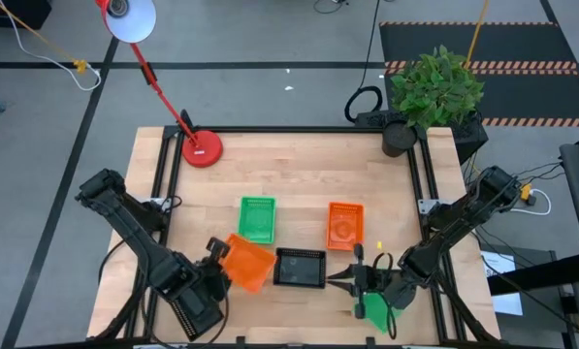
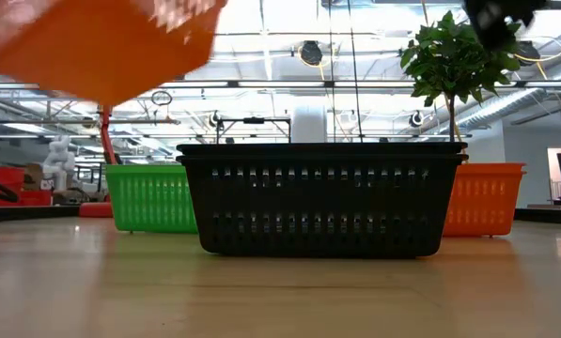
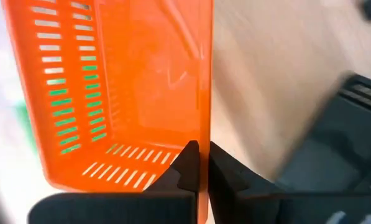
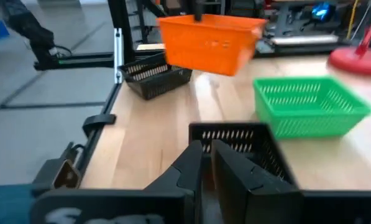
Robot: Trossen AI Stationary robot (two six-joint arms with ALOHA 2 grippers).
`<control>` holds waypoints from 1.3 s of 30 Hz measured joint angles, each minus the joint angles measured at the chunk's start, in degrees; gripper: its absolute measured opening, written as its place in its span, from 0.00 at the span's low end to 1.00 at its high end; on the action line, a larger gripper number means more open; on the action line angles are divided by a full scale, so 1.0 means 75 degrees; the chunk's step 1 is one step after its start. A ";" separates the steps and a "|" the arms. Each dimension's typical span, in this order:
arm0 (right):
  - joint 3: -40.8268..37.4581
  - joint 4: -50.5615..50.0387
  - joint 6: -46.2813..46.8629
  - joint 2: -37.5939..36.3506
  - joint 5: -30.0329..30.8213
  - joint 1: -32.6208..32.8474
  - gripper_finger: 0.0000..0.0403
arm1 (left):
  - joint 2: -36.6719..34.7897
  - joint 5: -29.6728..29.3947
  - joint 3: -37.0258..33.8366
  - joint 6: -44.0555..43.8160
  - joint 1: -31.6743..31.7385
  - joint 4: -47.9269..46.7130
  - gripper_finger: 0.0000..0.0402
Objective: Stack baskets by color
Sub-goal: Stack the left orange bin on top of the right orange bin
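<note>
1. On the bench (image 1: 299, 165), toward its front edge, both arms reach in: the left arm from the front left corner, the right arm from the front right corner.
2. At the back right corner stands a potted plant (image 1: 434, 82). At the back left corner is a red lamp base (image 1: 202, 149).
3. The held orange basket (image 1: 248, 264) hangs tilted above the wood near the front edge, left of centre. The left gripper (image 3: 201, 155) is pinched tight on one of its side walls.
4. The middle black basket (image 1: 299, 269) sits upright at the centre, set back from the front edge, just beside the held orange basket.
5. The green basket (image 1: 257, 219) rests behind them, left of centre. The second orange basket (image 1: 344, 225) rests right of centre, well apart from the green one.
6. The corner black basket (image 4: 155, 79) lies by the front left corner, below the left arm.
7. A green shape (image 1: 376, 310), perhaps another basket, shows under the right arm at the front edge; it is mostly hidden.
8. The right gripper (image 4: 205, 152) is raised, just right of the middle black basket. Its fingers are nearly together with nothing between them.
</note>
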 joint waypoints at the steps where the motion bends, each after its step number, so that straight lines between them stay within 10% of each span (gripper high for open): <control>1: 0.0227 -0.0278 -0.0168 0.0000 -0.0004 -0.0055 0.07 | 0.0003 -0.0302 0.0116 0.0140 0.0046 -0.0082 0.03; 12: 0.2721 -0.3126 -0.1700 -0.0001 0.0638 -0.0629 0.10 | 0.0264 -0.1689 0.0291 0.1449 0.1573 0.0480 0.02; 25: 0.2825 -0.4739 -0.1261 0.0009 0.0698 -0.0869 0.37 | 0.0890 -0.1740 0.0288 0.4323 0.2456 0.2580 0.02; 39: 0.4795 -0.8088 -0.2169 0.0006 -0.2470 -0.1614 0.40 | 0.1113 -0.1556 0.0291 0.4767 0.2475 0.2946 0.05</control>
